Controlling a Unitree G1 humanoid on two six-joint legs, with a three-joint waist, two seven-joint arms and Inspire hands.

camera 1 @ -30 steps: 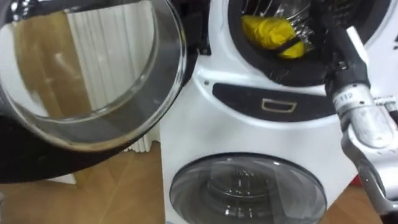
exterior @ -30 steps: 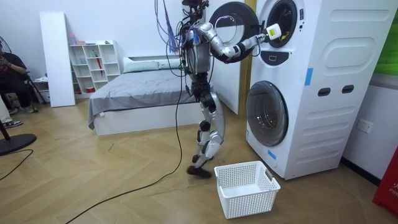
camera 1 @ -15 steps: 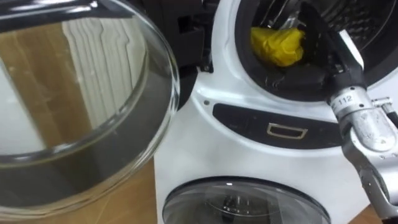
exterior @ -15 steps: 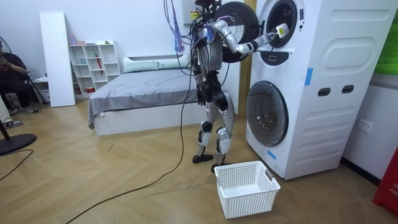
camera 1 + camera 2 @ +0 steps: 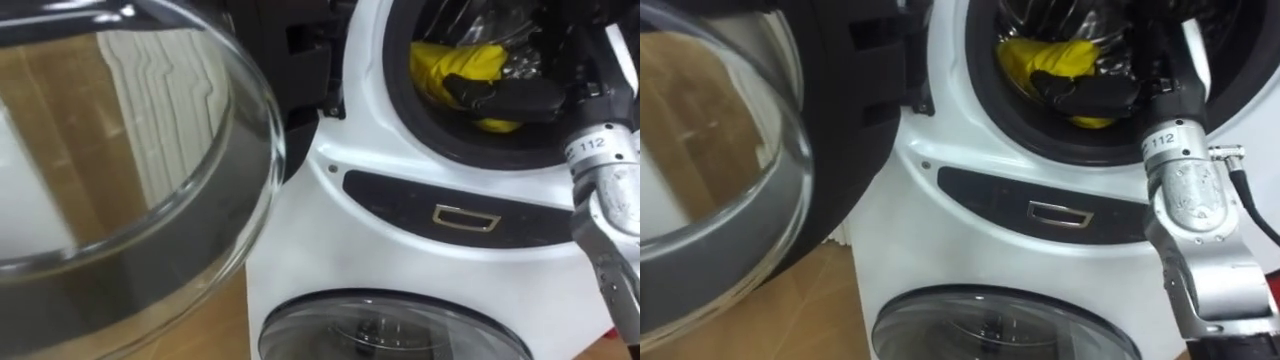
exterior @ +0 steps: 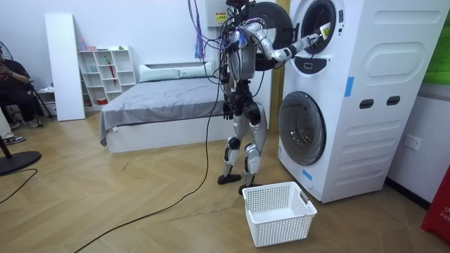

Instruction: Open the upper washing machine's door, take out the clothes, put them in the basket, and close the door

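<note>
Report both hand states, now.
Left robot hand: cannot be told.
Right robot hand: inside the white washing machine's round dark upper opening, against the crumpled yellow cloth; grip cannot be told.

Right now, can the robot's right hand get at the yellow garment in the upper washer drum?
Probably yes. The upper door is swung wide open, and the right hand lies against the yellow garment inside the drum opening, with nothing between them.

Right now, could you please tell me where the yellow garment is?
The yellow garment sits in the upper washing machine's drum opening, at the top right of the eye views, with the right hand resting against its front.
</note>
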